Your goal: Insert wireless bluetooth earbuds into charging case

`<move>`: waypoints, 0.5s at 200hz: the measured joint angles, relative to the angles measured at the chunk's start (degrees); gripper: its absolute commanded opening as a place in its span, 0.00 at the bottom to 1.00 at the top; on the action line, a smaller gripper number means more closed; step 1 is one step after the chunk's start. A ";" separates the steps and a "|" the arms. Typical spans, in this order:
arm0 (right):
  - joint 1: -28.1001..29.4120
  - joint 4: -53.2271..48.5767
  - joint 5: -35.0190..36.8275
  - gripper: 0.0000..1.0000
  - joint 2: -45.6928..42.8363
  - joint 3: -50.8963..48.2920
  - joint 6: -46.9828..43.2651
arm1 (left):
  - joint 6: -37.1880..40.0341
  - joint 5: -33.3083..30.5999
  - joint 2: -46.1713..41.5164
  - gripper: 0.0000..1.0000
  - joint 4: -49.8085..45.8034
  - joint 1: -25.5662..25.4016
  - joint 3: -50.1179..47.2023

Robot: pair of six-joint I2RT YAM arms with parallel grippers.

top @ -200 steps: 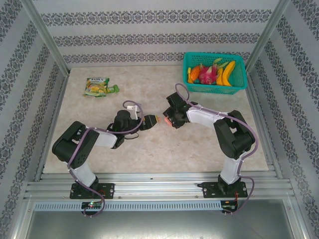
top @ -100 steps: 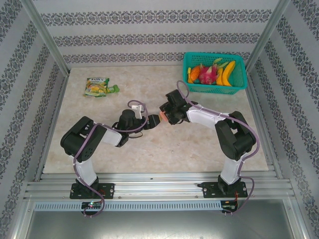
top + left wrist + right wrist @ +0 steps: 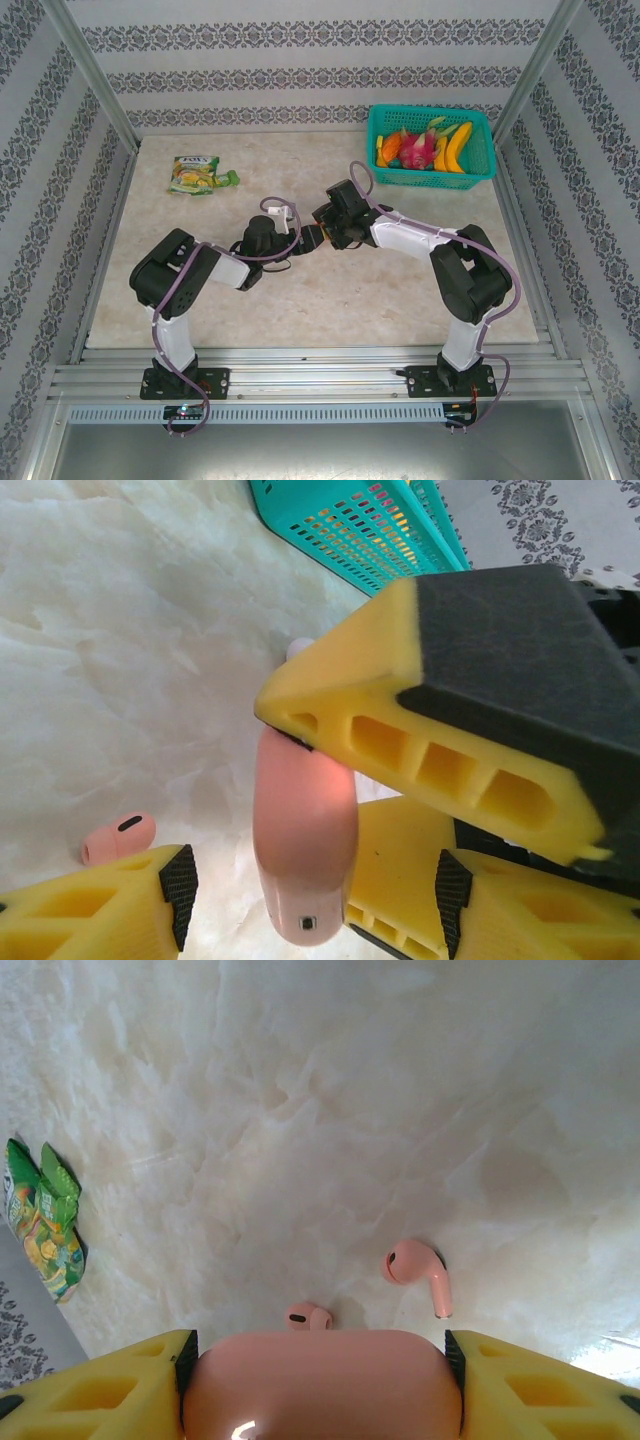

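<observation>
green snack packet (image 3: 200, 175) far left on table (image 3: 300, 300). left gripper (image 3: 310, 905) jaws apart, straddling pink charging case (image 3: 305, 840), the right arm's finger crowding between. case clenched in right gripper (image 3: 320, 1360). pink earbud (image 3: 418, 1270) and second earbud (image 3: 308, 1316) lie loose on the table just beyond. teal fruit basket (image 3: 430, 150) far right.

Robotics lab: aluminium framing (image 3: 97, 80) and patterned panels (image 3: 320, 75) enclose the marble-look table (image 3: 350, 300), left arm (image 3: 170, 285) and right arm (image 3: 470, 280) at its near edge.
</observation>
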 measured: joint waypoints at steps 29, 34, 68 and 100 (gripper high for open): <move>0.00 0.33 -0.02 0.55 0.00 0.00 0.04 | -0.15 -0.04 0.94 0.57 0.13 0.00 0.33; 0.00 0.33 -0.02 0.55 0.00 0.00 0.04 | -0.17 -0.07 1.05 0.56 0.13 0.00 0.44; 0.00 0.50 -0.02 0.54 0.00 -0.02 0.24 | -0.17 -0.02 1.29 0.55 0.20 0.00 0.98; 0.00 0.76 -0.20 0.54 0.00 -0.02 0.26 | -0.17 -0.04 1.84 0.50 0.20 0.00 1.57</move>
